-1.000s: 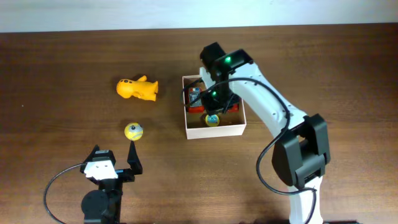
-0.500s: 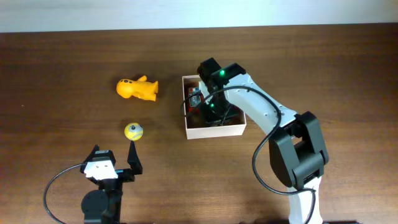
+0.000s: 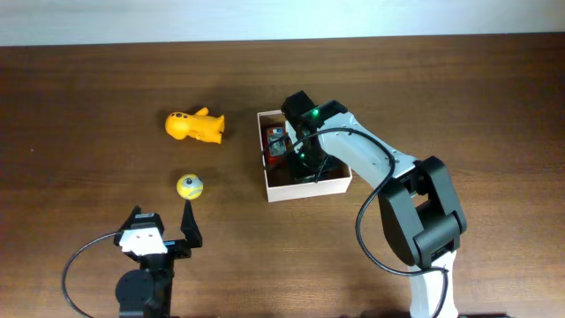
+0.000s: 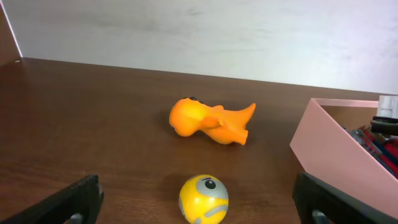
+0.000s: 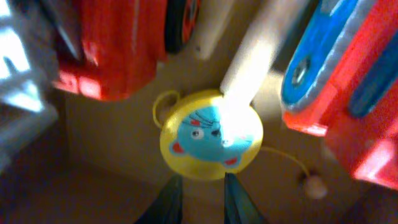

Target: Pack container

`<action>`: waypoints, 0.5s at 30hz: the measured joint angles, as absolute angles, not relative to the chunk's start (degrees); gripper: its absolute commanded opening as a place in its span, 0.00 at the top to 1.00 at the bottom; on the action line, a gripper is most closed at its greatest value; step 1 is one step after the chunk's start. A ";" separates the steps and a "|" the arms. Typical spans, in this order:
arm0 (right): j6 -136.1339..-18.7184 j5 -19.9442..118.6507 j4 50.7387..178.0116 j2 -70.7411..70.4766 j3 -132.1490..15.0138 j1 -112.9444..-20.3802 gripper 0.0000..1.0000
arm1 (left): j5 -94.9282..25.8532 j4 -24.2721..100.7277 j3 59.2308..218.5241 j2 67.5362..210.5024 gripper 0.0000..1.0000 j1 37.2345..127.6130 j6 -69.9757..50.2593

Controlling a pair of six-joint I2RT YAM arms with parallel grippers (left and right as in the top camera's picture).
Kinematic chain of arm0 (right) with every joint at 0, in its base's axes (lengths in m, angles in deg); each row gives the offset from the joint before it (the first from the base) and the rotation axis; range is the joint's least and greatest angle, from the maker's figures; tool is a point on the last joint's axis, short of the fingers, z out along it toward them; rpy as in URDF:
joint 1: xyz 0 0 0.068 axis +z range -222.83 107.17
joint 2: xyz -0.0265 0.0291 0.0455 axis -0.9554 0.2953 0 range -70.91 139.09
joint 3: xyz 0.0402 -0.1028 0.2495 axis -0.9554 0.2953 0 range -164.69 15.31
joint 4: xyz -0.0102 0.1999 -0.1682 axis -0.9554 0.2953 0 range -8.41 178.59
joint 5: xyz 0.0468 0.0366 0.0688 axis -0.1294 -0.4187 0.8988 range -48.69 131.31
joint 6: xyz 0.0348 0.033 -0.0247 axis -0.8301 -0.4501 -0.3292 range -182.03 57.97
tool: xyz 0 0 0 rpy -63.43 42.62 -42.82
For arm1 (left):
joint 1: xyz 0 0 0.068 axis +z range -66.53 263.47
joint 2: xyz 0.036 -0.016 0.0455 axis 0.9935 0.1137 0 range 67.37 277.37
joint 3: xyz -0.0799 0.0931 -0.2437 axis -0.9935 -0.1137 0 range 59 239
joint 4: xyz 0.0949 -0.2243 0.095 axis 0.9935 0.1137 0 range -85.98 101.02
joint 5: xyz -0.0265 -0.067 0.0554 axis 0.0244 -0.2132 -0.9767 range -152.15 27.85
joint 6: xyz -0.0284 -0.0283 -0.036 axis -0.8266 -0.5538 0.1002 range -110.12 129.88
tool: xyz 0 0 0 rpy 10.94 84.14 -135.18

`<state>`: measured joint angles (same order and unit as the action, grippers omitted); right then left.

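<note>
The container [image 3: 305, 190], a white-walled box with a tan inside, stands mid-table; its wall shows pink in the left wrist view [image 4: 329, 149]. My right gripper [image 3: 300, 163] is down inside it. In the right wrist view its fingertips [image 5: 203, 193] are nearly together, empty, at the edge of a yellow disc toy with a blue face [image 5: 211, 134] on the box floor. Red toys [image 5: 118, 50] and a red-and-blue toy [image 5: 336, 74] lie beside it. My left gripper [image 3: 161, 218] is open and empty, raised near the front edge.
A yellow ball toy with grey marks [image 3: 190, 185] lies just ahead of the left gripper, also in the left wrist view [image 4: 203, 199]. An orange duck-like toy [image 3: 196, 125] lies farther back, left of the container; it shows in the left wrist view [image 4: 211, 121].
My right gripper has moved down and toward the front wall inside the container, now covering the yellow disc from overhead. The container has turned slightly. The left arm has not moved.
</note>
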<state>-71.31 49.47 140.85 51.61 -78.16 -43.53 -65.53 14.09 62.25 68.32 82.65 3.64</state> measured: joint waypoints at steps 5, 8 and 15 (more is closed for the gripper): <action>-71.26 48.86 138.69 51.61 -78.16 -43.53 0.82 | -65.53 14.09 62.25 68.32 0.01 82.65 3.64; -71.50 47.79 137.51 51.61 -78.16 -43.53 0.82 | -65.53 14.09 62.25 68.32 0.01 82.65 3.64; -72.57 45.19 135.48 51.61 -78.16 -43.53 0.82 | -65.53 14.09 62.25 68.32 0.01 82.65 3.64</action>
<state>-72.57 45.19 135.48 51.61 -78.16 -43.53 -65.53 14.09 62.25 68.32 82.65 3.64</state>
